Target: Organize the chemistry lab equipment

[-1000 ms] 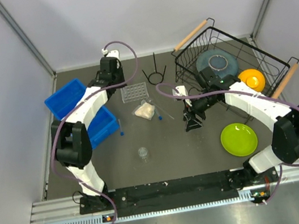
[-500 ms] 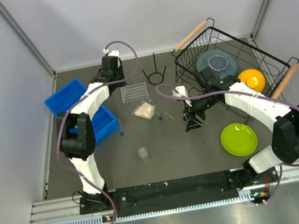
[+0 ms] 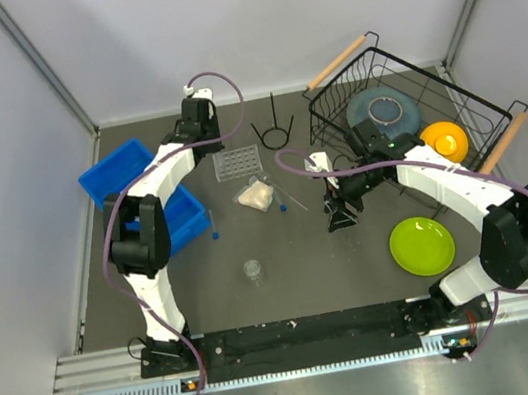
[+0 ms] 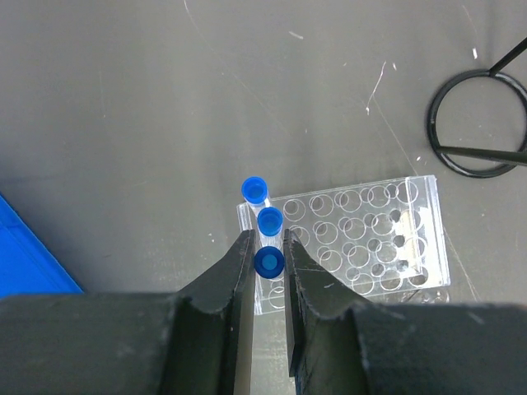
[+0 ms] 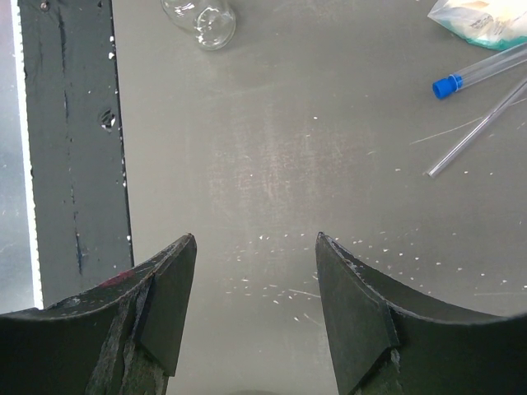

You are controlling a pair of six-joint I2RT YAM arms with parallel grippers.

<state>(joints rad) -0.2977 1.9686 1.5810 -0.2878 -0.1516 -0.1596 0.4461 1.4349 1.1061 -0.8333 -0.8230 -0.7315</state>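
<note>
Seen from the left wrist, my left gripper (image 4: 269,247) is shut on a blue-capped tube (image 4: 269,262) standing upright over the left edge of the clear grid rack (image 4: 362,243). Two more capped tubes (image 4: 269,220) stand in that same column. The black ring stand (image 4: 480,123) lies beyond the rack. My right gripper (image 5: 255,247) hangs open over bare table, nothing between its fingers. Ahead of it are a capped tube (image 5: 482,70), a thin clear rod (image 5: 478,127), the small clear cup (image 5: 202,18) and the cream-filled piece (image 5: 486,20). In the top view another tube (image 3: 214,226) lies left of that piece (image 3: 256,195).
Two blue bins (image 3: 118,171) sit at the left, beside my left arm. At the back right, the black wire dish basket (image 3: 470,97) holds a grey plate (image 3: 382,112) and an orange bowl (image 3: 444,139). A green plate (image 3: 421,245) lies near my right arm's base.
The left arm's lower links have swung right and drawn in, while its gripper has stayed at the rack's left edge. The right arm has not moved.
</note>
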